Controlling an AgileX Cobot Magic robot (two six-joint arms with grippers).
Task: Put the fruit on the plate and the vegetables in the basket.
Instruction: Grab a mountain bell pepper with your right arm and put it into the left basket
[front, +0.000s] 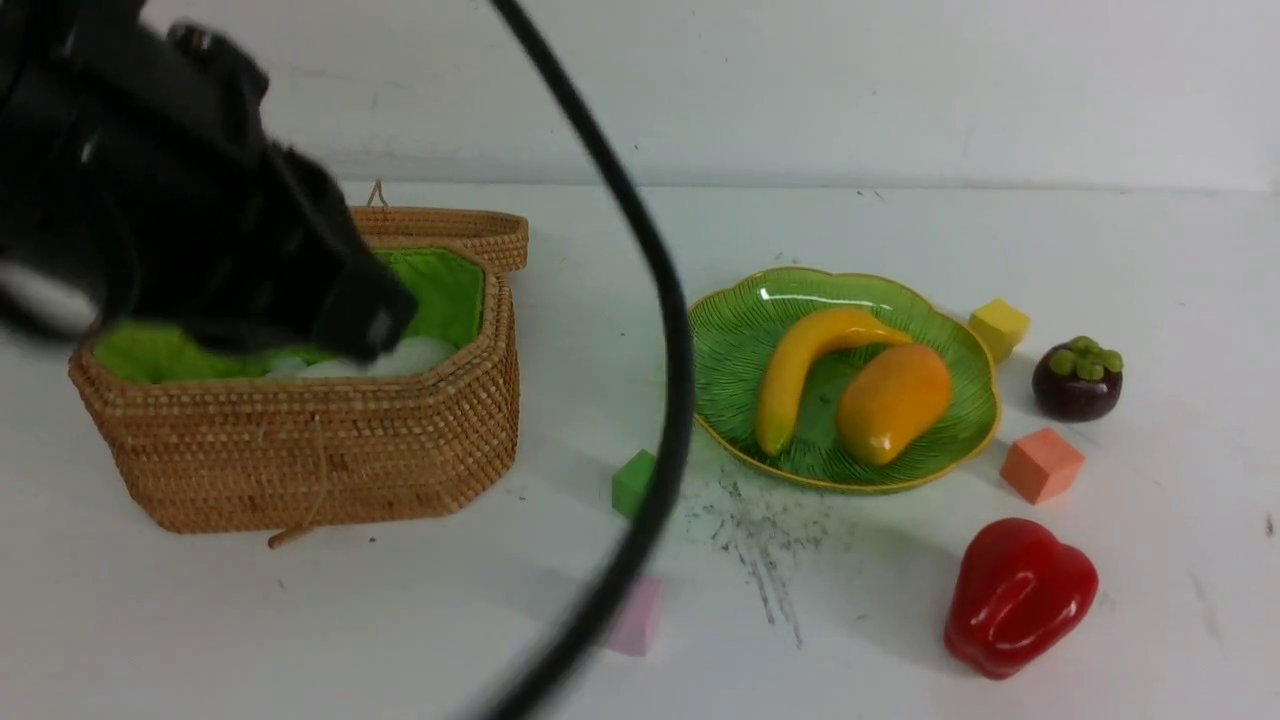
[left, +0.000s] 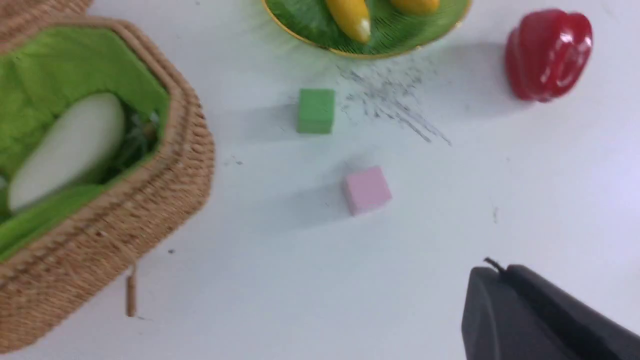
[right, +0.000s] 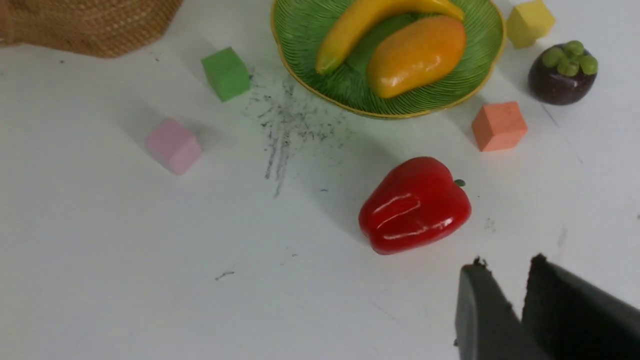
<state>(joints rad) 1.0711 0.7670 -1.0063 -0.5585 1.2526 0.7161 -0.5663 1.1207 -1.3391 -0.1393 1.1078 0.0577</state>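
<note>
Left fingers (front: 365, 318) are seen blurred in the front view, overlapping the opening of the basket (front: 300, 450); the radish (front: 410, 355) is lodged inside on the green lining (front: 450, 290). The banana (front: 800, 365) and mango (front: 893, 400) are laid side by side on the plate (front: 730, 340); the mangosteen (front: 1077, 378) and bell pepper (front: 1018, 595) are lying on the counter (front: 300, 620), near the plate. Left wrist view: fingers are pressed together, nothing gripped. Right wrist view: right fingers (right: 482, 310) are parted by a narrow gap, empty, near the bell pepper.
</note>
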